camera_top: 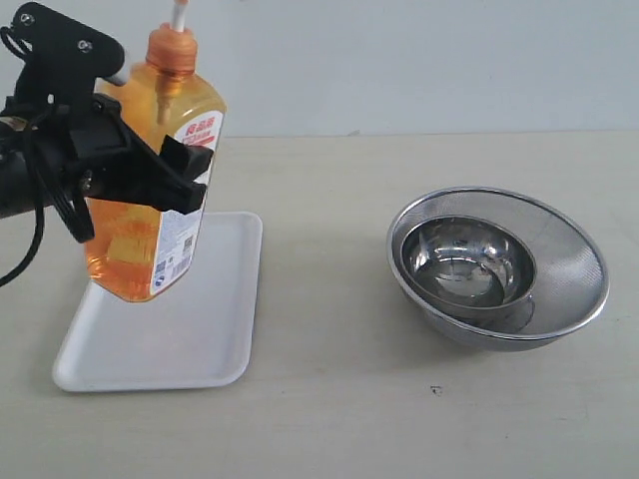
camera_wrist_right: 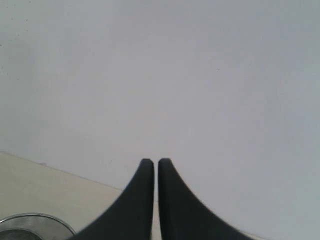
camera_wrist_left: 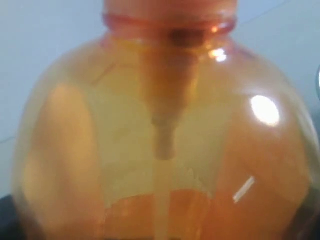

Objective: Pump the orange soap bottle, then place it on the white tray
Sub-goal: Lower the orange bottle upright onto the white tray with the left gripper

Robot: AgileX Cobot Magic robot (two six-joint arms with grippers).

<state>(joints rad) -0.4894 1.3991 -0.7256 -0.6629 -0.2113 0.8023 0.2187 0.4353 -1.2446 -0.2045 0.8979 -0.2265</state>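
The orange soap bottle (camera_top: 135,244) hangs tilted, its pump head (camera_top: 172,52) leaning to the right and its base over the left part of the white tray (camera_top: 205,329). Whether the base touches the tray I cannot tell. My left gripper (camera_top: 172,172) is shut on the bottle's upper body, one black finger across the label. In the left wrist view the bottle (camera_wrist_left: 165,140) fills the picture and hides the fingers. My right gripper (camera_wrist_right: 156,163) is shut on nothing, raised and facing the pale wall; the exterior view does not show it.
Two nested round steel bowls (camera_top: 499,264) stand on the beige table at the right; their rim (camera_wrist_right: 30,221) also shows in the right wrist view. Bare tabletop lies between the tray and the bowls.
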